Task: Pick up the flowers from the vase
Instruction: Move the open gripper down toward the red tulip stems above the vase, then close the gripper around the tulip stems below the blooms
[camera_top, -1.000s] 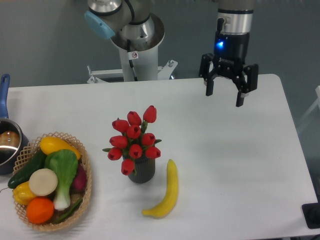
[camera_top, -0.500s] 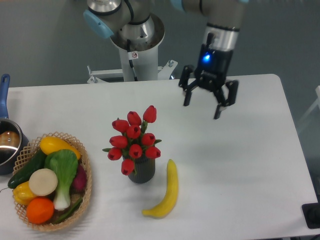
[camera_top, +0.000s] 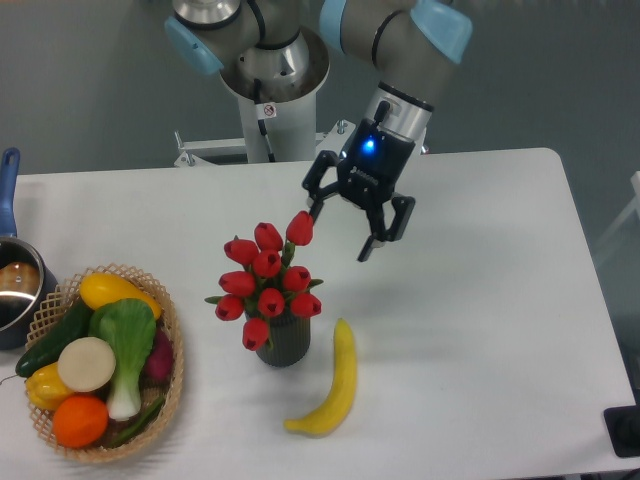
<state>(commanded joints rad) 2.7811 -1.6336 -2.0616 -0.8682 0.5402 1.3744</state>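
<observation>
White tabletop (camera_top: 470, 330), fixed camera view. The end effector (camera_top: 345, 222) is seen displaced leftward and lower than half a second earlier, now tilted, its fingers spread and empty, with the left fingertip just beside the topmost bud. The flowers (camera_top: 267, 280) are left unchanged in the vase (camera_top: 285, 340) near the tabletop's centre; ten red buds are counted. One vase is shown. One banana (camera_top: 332, 385) is laid just right of the vase, unmoved. One woven basket (camera_top: 170, 375) is placed at the lower left, holding about eight pieces of produce. One pot (camera_top: 15, 285) is cut off by the left edge
</observation>
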